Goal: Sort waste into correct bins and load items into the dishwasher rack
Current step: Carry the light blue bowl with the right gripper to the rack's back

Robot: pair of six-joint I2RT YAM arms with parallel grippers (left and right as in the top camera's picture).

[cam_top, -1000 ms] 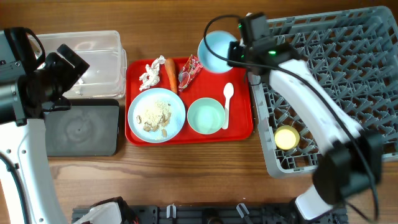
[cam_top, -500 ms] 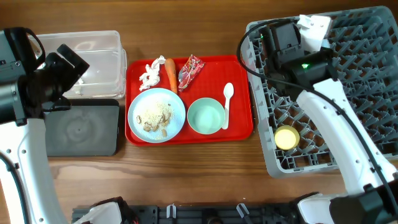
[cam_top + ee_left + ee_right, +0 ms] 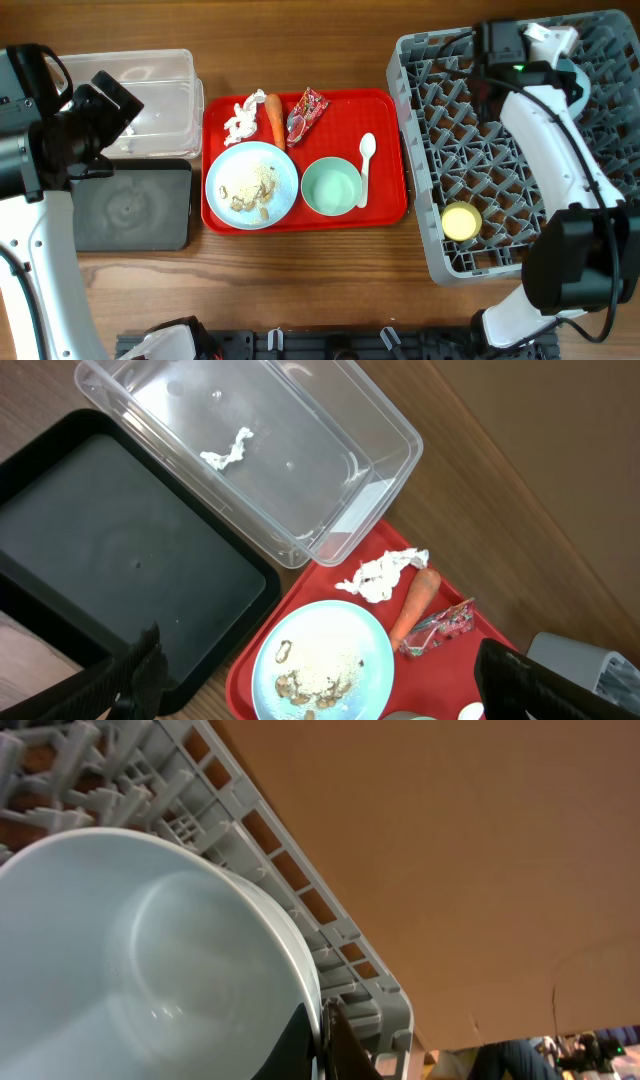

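Observation:
My right gripper (image 3: 562, 62) is shut on the rim of the pale blue-white bowl (image 3: 579, 84), holding it over the back right part of the grey dishwasher rack (image 3: 500, 150). In the right wrist view the fingers (image 3: 322, 1042) pinch the bowl's rim (image 3: 150, 960). A yellow cup (image 3: 461, 221) sits in the rack's front left. My left gripper (image 3: 320, 695) is open and empty, above the clear tub (image 3: 160, 100) and black tray (image 3: 130, 205). A tissue bit (image 3: 228, 448) lies in the tub. The red tray holds the plate with scraps (image 3: 252, 183), green bowl (image 3: 331, 187), spoon (image 3: 365, 165), carrot (image 3: 274, 118), tissue (image 3: 241, 117) and wrapper (image 3: 306, 112).
The red tray (image 3: 385, 205) lies between the bins on the left and the rack on the right. Bare wooden table (image 3: 300, 280) runs along the front. My right arm stretches over the rack's right side.
My right gripper carried the bowl from the tray's far right corner across the rack to its back right. The left arm has not moved.

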